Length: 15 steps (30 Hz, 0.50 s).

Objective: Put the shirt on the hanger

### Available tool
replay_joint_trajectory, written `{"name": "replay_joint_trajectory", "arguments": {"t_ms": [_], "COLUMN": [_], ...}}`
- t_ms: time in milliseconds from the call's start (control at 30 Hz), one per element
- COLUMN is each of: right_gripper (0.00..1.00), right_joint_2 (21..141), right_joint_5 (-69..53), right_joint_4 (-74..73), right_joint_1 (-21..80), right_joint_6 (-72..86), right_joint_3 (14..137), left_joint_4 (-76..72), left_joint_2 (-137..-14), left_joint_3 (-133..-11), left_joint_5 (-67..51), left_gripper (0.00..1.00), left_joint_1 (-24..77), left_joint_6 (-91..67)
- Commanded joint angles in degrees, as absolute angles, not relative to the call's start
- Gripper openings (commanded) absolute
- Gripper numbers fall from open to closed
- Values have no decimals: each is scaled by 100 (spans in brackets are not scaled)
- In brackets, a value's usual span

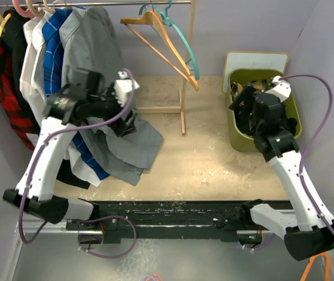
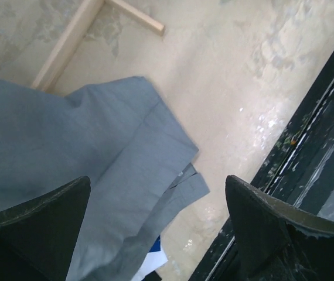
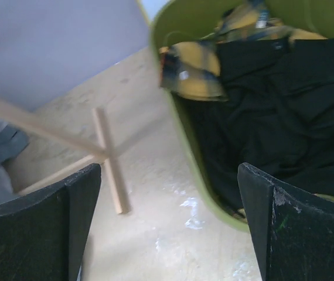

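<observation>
**Overhead.** Your right tool (image 1: pixel 244 111) hangs over the green bin (image 1: pixel 232 133) at the right of the tabletop (image 1: pixel 214 164). The arm hides most of what the bin holds. The left tool (image 1: pixel 127 117) sits against the grey shirt (image 1: pixel 135 146) that drapes from the rail (image 1: pixel 96 4). The teal hanger (image 1: pixel 181 41) hangs on that rail beside a wooden hanger (image 1: pixel 158 38), untouched. The step in hand reads as the reach for the garment; nothing is lifted yet.

**Left wrist.** The left tool (image 2: pixel 158 187) is spread wide and holds nothing. Grey shirt fabric lies below it.

**Right wrist.** The right tool (image 3: pixel 168 175) is also spread and empty, poised above the bin's left wall. Inside the bin lie the shirt (image 3: pixel 272 99), black and crumpled and filling most of the floor, and a yellow-and-black plaid garment (image 3: pixel 193 67) at the far end, partly over it.

Next move, as a judgement: shift the tool over the black cloth, descend and pinch a single fold, keeping clear of the plaid. The neck label is not visible, so I cannot tell where the collar is.
</observation>
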State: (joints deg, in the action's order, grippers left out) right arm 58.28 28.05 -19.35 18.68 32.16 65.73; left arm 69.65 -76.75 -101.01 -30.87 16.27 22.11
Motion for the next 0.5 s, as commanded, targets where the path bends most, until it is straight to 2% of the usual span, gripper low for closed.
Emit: {"name": "replay_joint_trajectory", "arguments": {"t_ms": [0, 133, 333, 467], "right_gripper": [100, 100, 100, 100], "right_joint_2": [6135, 6517, 7387, 8241], "right_joint_5": [2321, 2618, 1712, 1815], "right_joint_4": [-2558, -3106, -2544, -2377], "right_joint_1": [1163, 632, -167, -316], "right_joint_6": [3467, 3707, 3447, 3219], "right_joint_3": [7124, 7248, 7334, 7866], "left_joint_4": [6564, 6266, 6404, 6433], "left_joint_2": [-7948, -7767, -7602, -7411], "left_joint_3": [-9903, -9388, -9297, -9238], "left_joint_5": [-1630, -2013, -2506, -2907], "left_gripper": [100, 100, 100, 100], "left_joint_1": [2447, 2479, 2405, 2108], "left_joint_6": [2243, 2206, 2279, 2294]}}
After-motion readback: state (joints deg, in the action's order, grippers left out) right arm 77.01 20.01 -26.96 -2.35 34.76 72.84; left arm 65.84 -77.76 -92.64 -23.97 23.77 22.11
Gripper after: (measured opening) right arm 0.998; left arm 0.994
